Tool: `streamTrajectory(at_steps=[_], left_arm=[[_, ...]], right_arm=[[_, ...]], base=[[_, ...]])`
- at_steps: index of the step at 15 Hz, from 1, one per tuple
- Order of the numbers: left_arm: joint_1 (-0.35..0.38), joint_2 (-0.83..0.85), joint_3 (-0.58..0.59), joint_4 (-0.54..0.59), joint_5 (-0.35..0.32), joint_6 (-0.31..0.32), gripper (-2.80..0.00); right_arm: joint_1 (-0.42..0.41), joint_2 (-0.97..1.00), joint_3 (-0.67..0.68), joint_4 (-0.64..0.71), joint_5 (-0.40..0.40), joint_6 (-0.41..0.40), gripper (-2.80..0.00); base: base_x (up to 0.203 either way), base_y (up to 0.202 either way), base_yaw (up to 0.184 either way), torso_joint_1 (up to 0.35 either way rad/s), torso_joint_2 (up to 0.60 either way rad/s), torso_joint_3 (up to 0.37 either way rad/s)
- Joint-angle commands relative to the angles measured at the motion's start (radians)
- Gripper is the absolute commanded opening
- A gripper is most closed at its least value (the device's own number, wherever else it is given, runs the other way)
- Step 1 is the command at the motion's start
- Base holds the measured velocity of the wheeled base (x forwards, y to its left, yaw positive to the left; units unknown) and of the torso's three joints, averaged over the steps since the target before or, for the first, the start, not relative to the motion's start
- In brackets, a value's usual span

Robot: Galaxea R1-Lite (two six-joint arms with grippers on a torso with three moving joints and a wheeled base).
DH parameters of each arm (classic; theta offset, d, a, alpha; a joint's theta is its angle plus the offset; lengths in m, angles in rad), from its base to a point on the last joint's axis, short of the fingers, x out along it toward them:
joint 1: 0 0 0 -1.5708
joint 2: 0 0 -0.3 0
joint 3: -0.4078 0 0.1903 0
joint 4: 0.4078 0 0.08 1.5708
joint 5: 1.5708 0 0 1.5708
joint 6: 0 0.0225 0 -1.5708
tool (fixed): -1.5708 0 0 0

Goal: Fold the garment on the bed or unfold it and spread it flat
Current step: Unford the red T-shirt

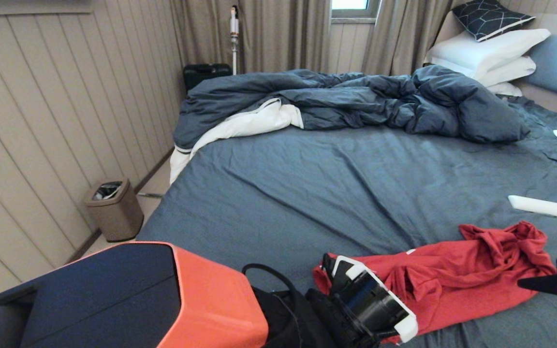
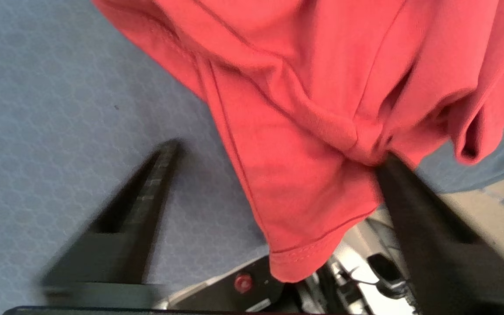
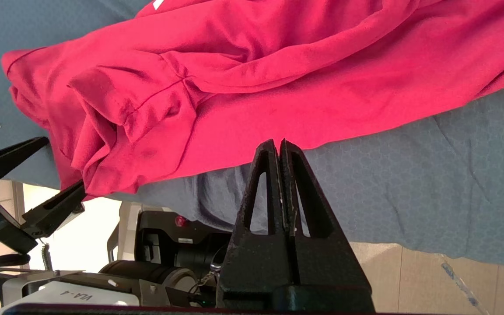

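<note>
**Limp red shirt waiting at the near edge of the bed**

The shirt [image 1: 457, 278] is lying crumpled on the sheet [image 1: 307, 193], close to the bed's near edge. It is looking thin, light and floppy, likely to sag and bunch; a hem or sleeve edge seems the best place to pinch. The left gripper [image 2: 274, 162] is standing spread wide around the shirt's end, one finger [image 2: 414, 197] touching cloth, nothing pinched. The right gripper [image 3: 280, 151] is hovering beside the shirt, pressed together and empty.
</note>
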Motion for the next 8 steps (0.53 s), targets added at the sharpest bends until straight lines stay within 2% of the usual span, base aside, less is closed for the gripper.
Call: streamTrajectory(at_steps=[1,8], left_arm=[[0.001,0.003,-0.007,0.008,0.002,-0.001,-2.80],[0.016,0.003,-0.017,0.006,-0.003,-0.013,-2.80]], right_arm=[[0.000,0.006,-0.005,0.002,0.003,-0.001,-2.80],[0.000,-0.013,-0.016,0.004,0.000,-0.003,-2.80]], base=[[0.000,0.000,0.000,0.000,0.00,0.000],[0.000,0.000,0.000,0.000,0.00,0.000]])
